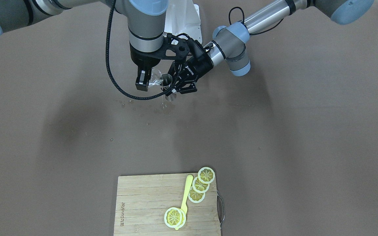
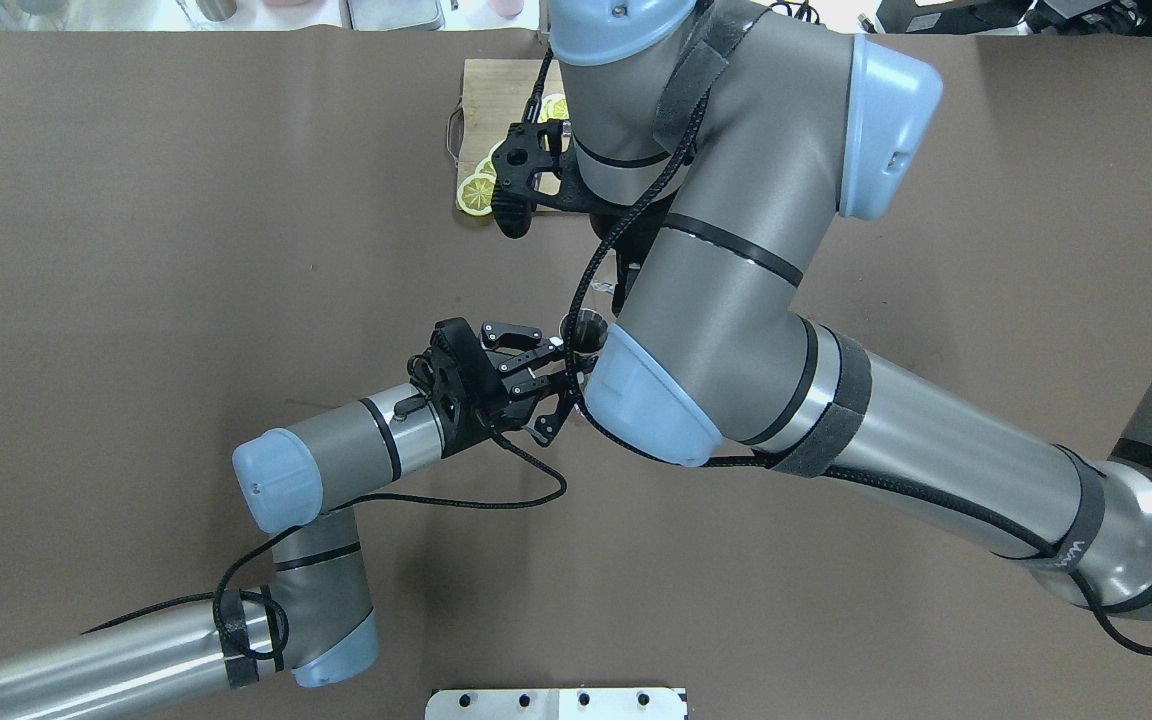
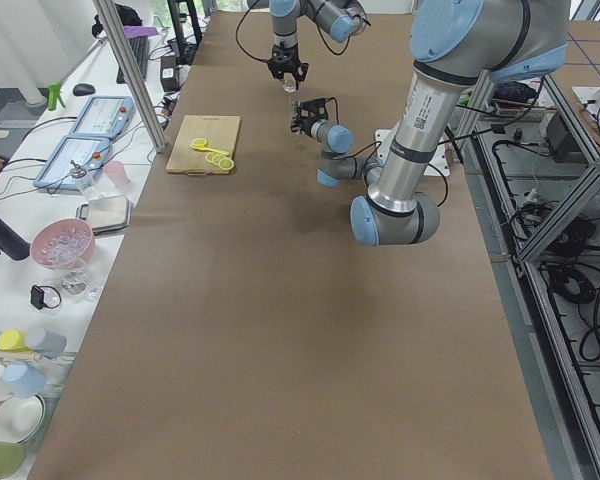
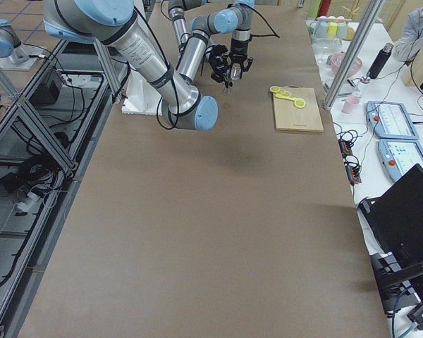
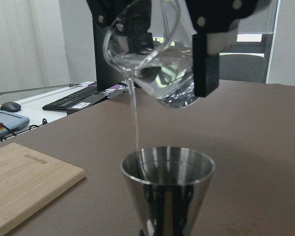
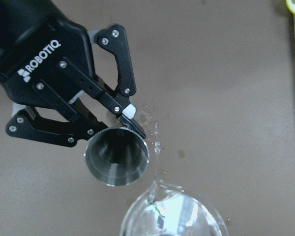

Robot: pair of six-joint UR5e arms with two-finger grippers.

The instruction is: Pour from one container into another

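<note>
Right arm's last link points pretty much straight down over the table, somewhat nearer the robot's edge than the far one. Its claw [image 1: 148, 80] is clamped on the glass tumbler [image 5: 157, 64], which is tipped so the lip faces the steel jigger [image 5: 168, 187]. Left arm reaches in low with the wrist close to level, and its claw [image 6: 114, 129] pinches the jigger around the narrow waist, holding it upright just below the glass. 1 thin stream of water [image 5: 135, 118] runs from the lip into the top cone near its rim. A few drops [image 1: 123, 105] sit on the table [image 1: 290, 131] nearby.
</note>
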